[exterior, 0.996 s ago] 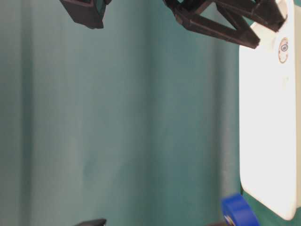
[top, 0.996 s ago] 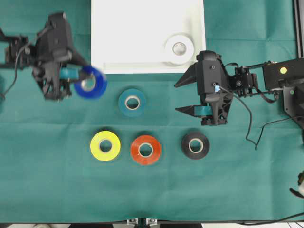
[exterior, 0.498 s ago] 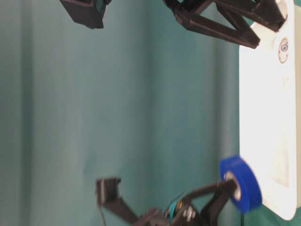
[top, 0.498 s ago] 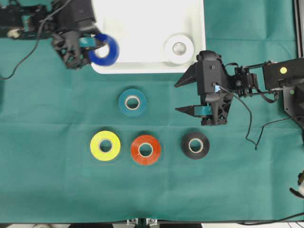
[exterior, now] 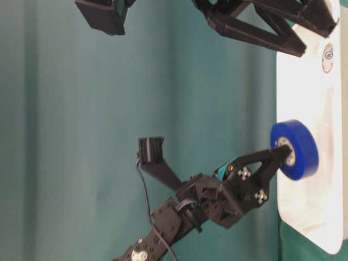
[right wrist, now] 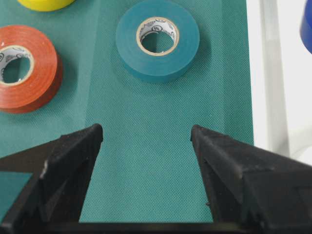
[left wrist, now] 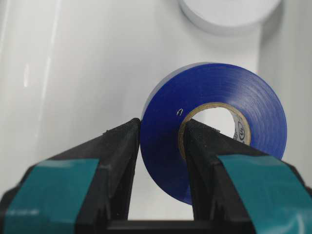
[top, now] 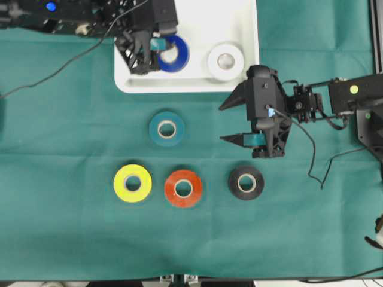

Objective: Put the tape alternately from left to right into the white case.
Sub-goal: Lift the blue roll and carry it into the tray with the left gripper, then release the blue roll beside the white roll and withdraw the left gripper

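My left gripper [top: 160, 48] is shut on the wall of the blue tape roll [top: 175, 54], one finger through its core, over the white case [top: 149, 24] near its front rim. The left wrist view shows the fingers [left wrist: 119, 146] pinching the blue roll [left wrist: 253, 92] above the case floor [left wrist: 73, 73]. A white roll [top: 225, 60] lies in the case to the right. My right gripper [top: 222, 123] hovers open over bare cloth, nothing between its fingers. Teal [top: 167, 128], yellow [top: 132, 183], orange-red [top: 184, 188] and black [top: 246, 182] rolls lie flat on the cloth.
A green cloth [top: 72, 227] covers the table. In the right wrist view the teal roll [right wrist: 157, 39] lies ahead of the open gripper [right wrist: 146, 130], the orange-red roll [right wrist: 27, 68] to its left. The right arm's cable [top: 314, 161] loops over the cloth.
My left gripper has carried the blue roll rightward from the case's left edge to over its floor, close to the white roll. The right arm has not moved.
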